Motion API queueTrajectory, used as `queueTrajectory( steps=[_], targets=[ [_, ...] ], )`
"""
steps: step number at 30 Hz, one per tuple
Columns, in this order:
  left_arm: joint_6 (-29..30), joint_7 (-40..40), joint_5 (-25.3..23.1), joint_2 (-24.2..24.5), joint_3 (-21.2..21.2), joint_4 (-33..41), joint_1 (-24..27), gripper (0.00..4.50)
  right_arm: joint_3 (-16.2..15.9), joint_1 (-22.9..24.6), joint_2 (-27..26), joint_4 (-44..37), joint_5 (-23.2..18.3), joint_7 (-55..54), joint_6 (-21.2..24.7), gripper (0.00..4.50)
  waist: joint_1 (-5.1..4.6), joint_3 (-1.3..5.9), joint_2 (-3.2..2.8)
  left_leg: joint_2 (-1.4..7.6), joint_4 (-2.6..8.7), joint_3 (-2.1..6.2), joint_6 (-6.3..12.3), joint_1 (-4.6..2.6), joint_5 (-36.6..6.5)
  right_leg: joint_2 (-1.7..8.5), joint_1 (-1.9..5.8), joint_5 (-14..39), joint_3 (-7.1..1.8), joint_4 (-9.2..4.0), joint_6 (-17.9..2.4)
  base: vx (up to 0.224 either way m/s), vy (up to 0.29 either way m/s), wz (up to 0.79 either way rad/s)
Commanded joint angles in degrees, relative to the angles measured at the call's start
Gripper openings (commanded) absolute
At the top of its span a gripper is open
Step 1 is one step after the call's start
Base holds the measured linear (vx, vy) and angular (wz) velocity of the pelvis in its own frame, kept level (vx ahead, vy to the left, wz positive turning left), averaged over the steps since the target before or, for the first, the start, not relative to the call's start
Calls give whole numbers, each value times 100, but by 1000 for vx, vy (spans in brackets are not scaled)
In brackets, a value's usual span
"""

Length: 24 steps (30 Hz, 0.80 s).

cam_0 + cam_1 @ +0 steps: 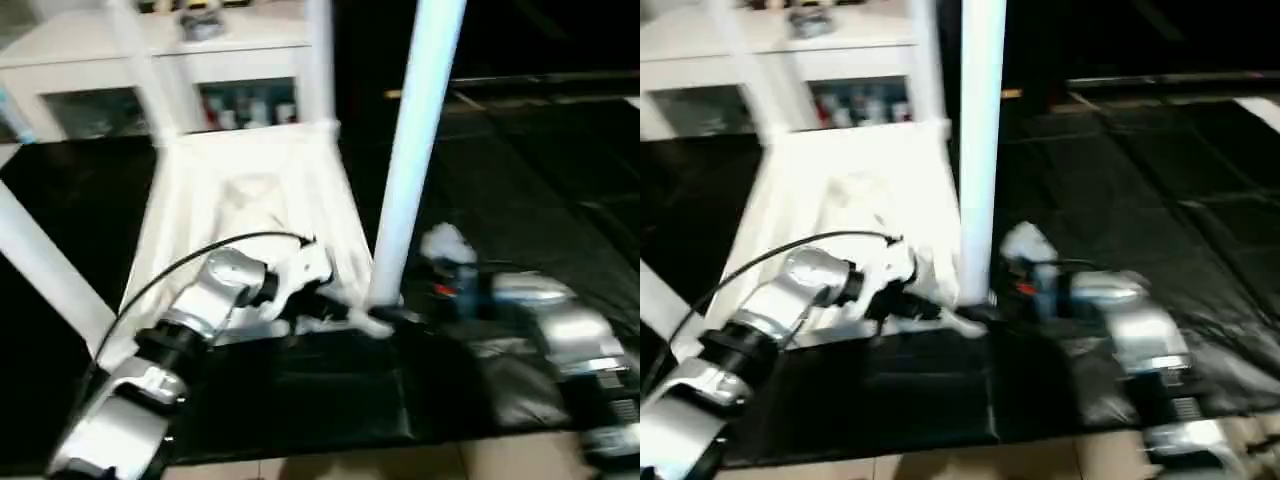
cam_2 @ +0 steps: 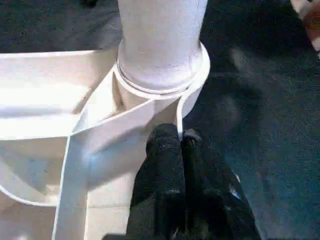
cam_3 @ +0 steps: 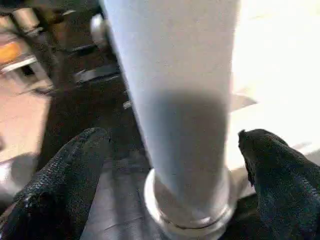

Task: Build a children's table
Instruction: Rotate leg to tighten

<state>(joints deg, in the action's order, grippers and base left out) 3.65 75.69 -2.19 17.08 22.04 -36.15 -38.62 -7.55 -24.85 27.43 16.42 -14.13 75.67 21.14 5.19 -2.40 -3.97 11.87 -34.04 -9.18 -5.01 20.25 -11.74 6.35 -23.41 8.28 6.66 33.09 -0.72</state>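
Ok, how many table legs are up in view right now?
4 legs: near right leg in its socket, near left leg, far left leg and far right leg before the cabinet. None looks hidden.

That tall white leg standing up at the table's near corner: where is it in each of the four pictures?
Left eye view: the leg rises right of centre.
Right eye view: it stands near the middle.
Left wrist view: its base sits at the top centre.
Right wrist view: it runs up the centre.
Shared landmark: the round corner socket it stands in.
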Motion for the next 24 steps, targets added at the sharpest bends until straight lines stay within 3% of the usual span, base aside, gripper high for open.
queueTrajectory(
  steps=[1,2,7,15,16,24],
  targets=[
    [-183,305,-13,-47,182,236,-85,0,-97,-90,58,-47,-101,244,5,447,-27,401,90,103,360,-69,615,17,-823,199,385,1333,-255,-309,-1332,0,0,0],
    [-213,343,-23,-37,203,240,-87,0,-166,-104,101,-41,-63,335,-37,447,-16,400,114,103,363,-71,586,18,-804,197,383,1372,-259,-317,-1307,0,0,0],
    [-300,571,-10,33,297,341,-50,0,-436,-137,229,-81,-83,755,-72,447,-8,406,112,98,362,-59,555,34,-773,198,393,1513,-250,-316,-1224,0,0,0],
    [-359,770,15,115,420,529,63,0,-606,-278,76,217,80,868,-453,447,-24,406,121,98,359,-61,565,45,-707,196,383,1494,-249,-308,-1240,0,0,0],
    [-361,773,15,117,421,532,66,0,-616,-288,74,237,87,876,-465,420,-9,407,115,103,357,-65,562,29,-734,194,376,1501,-253,-316,-1244,0,0,0],
    [-369,820,15,180,452,567,68,0,-629,-359,156,314,-50,1146,-434,363,-15,413,117,98,352,-62,591,43,-717,189,393,1401,-247,-301,-1270,0,0,0]
  ],
)
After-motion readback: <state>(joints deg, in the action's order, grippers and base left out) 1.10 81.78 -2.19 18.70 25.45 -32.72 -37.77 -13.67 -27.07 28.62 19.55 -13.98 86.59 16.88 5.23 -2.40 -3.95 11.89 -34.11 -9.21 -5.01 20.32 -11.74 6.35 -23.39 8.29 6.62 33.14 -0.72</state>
